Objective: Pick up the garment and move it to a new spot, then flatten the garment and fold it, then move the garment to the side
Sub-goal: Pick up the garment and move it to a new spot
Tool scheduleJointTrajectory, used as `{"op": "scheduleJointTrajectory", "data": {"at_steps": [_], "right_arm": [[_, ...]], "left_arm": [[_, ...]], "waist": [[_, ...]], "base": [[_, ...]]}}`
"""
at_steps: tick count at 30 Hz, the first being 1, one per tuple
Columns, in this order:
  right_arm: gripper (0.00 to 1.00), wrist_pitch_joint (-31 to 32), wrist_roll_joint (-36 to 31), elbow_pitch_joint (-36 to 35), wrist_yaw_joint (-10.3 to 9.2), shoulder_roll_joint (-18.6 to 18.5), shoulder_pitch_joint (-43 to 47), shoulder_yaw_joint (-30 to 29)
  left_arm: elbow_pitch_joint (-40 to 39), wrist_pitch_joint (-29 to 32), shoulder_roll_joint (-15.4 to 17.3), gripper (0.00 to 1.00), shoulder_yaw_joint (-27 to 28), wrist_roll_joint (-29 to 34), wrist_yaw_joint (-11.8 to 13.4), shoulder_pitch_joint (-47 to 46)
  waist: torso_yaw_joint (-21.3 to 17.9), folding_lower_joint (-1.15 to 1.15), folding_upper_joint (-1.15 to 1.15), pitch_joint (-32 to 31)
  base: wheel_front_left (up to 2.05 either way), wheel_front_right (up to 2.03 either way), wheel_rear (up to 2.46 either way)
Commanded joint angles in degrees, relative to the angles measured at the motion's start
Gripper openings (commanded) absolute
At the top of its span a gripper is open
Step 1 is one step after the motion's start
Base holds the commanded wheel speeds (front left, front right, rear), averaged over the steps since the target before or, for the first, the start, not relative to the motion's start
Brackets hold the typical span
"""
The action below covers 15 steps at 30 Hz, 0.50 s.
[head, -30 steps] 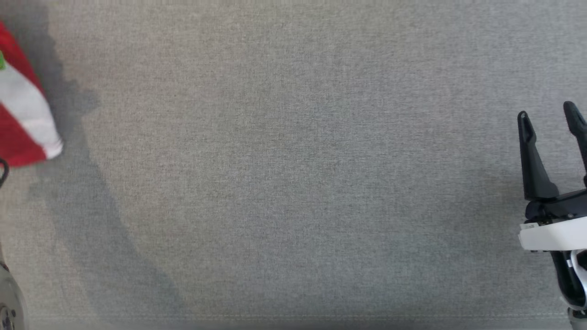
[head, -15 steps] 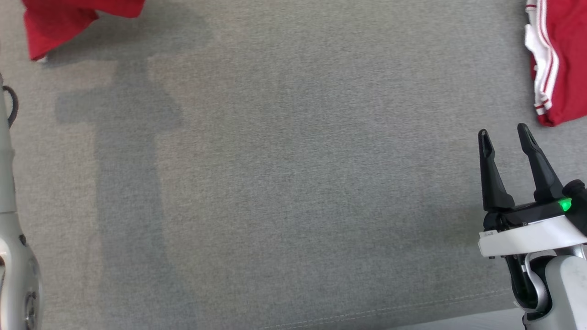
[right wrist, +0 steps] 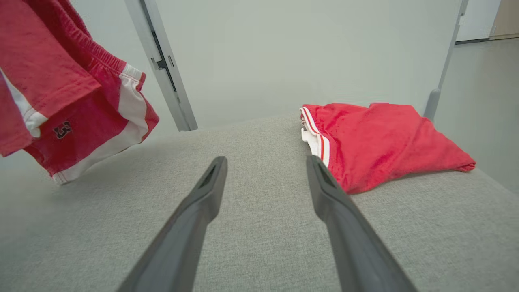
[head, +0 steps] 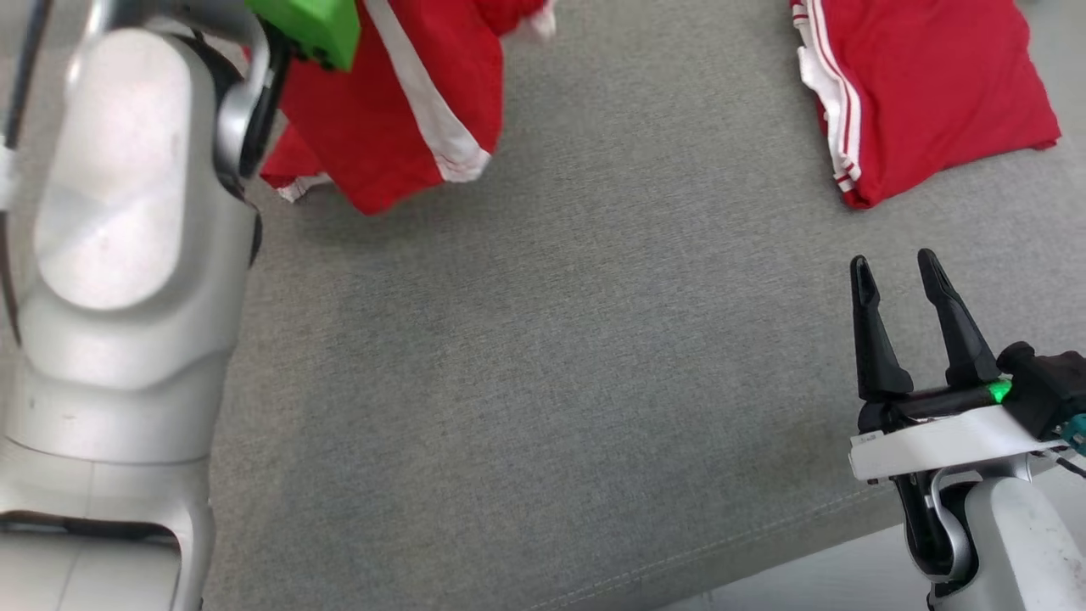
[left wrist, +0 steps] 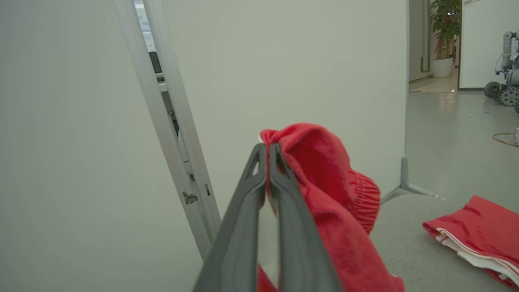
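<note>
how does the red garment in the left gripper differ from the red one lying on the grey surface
The held garment hangs in the air from the shut left gripper; the lying garment rests on the grey surface, untouched. The held garment droops bunched; the lying garment is spread fairly flat. The held garment shows a broad white band, the lying garment thin white stripes. Both are red.

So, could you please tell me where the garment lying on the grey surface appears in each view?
Head view: lying garment at top right.
Left wrist view: lying garment at lower right.
Right wrist view: lying garment right of centre.
Shared landmark: the hanging garment, left of it in every view.
</note>
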Motion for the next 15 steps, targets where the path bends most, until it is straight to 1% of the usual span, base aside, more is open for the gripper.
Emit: {"op": "scheduleJointTrajectory", "data": {"at_steps": [1,7,12,15], "right_arm": [[1.00,-0.4,0.1,0.3,-0.07,0.2,-0.4,0.2],[1.00,-0.4,0.2,0.7,-0.08,1.0,-0.4,0.3],[1.00,-0.4,0.4,0.6,-0.07,1.4,-0.5,0.6],[1.00,-0.4,0.4,0.7,-0.07,1.5,-0.1,0.5]], "left_arm": [[-0.2,-0.2,-0.3,0.00,-0.5,-1.0,-0.1,2.2],[1.5,-1.7,-2.9,0.00,-3.2,-3.5,0.3,11.1],[5.7,-4.5,-4.6,0.00,-5.1,-6.1,1.7,19.5],[8.2,-6.4,-4.8,0.00,-6.2,-7.9,2.4,23.2]], "waist": [[-1.7,0.00,0.00,-1.5],[-2.6,0.00,0.00,-2.1],[-3.6,0.00,0.00,-2.2],[-3.8,0.00,0.00,-2.5]], "base": [[0.00,0.00,0.00],[0.00,0.00,0.00],[0.00,0.00,0.00],[0.00,0.00,0.00]]}}
